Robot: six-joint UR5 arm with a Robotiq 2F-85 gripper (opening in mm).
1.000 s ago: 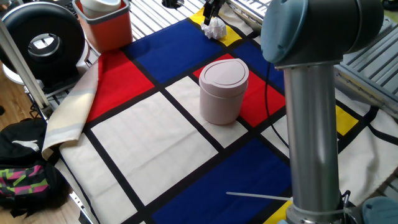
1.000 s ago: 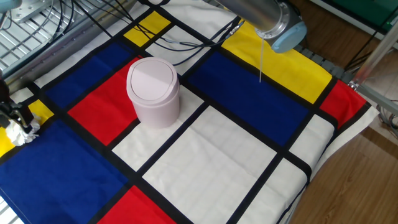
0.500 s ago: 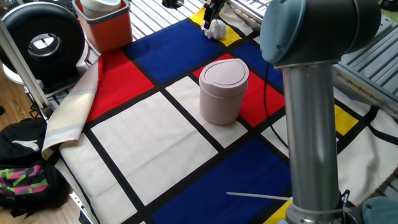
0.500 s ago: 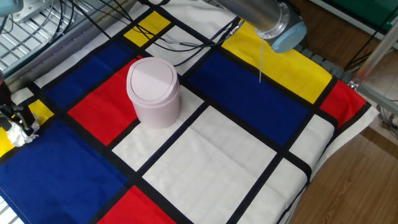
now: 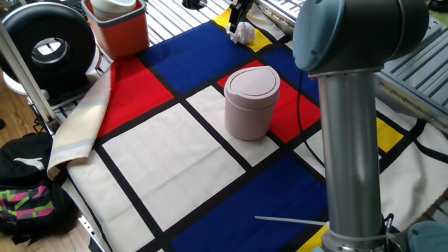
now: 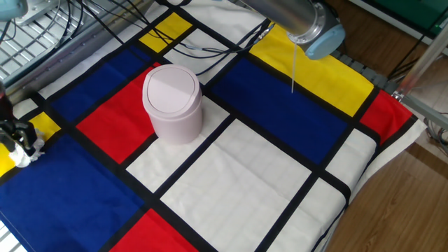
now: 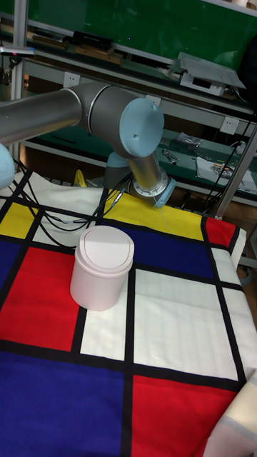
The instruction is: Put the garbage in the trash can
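Note:
The garbage (image 5: 244, 32) is a small white crumpled wad on the yellow patch at the far edge of the cloth; it also shows as the garbage (image 6: 22, 156) at the left edge of the other fixed view. My gripper (image 5: 239, 25) comes down on it from above, its dark fingers (image 6: 19, 134) closed around the wad's top. The trash can (image 5: 250, 101), pale pink with a rounded swing lid, stands upright mid-cloth, well apart from the gripper. The trash can (image 6: 173, 103) and trash can (image 7: 102, 268) appear in the other views too. The tall view shows neither gripper nor garbage.
A red-orange square bin (image 5: 119, 26) with a white insert stands at the far left corner. Black cables (image 6: 210, 43) trail across the cloth behind the can. My arm's grey column (image 5: 350, 154) fills the near right. A backpack (image 5: 28, 189) lies on the floor beside the table.
The wad looks more hidden than a second ago, with the fingers drawn in around it. The trash can has not moved.

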